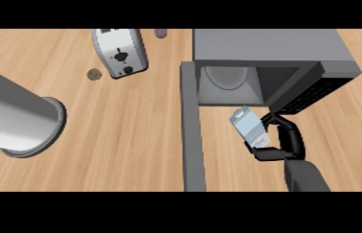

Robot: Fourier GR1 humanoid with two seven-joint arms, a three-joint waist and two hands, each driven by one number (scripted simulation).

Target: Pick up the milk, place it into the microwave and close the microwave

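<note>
milk (pixel 250 126) held in right hand (pixel 281 143), fingers curled round it, just outside microwave (pixel 268 66) mouth | step: carry in level, set on turntable (pixel 226 76), keep off right wall | door (pixel 191 126) open at left, swing path looks free | toaster (pixel 120 52), pot (pixel 28 119) well apart | left hand unseen

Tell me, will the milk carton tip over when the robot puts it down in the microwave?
Maybe. The milk carton looks tall and narrow, and the right hand holds it tilted, so it could topple. Its flat sides suggest it won't roll.
</note>
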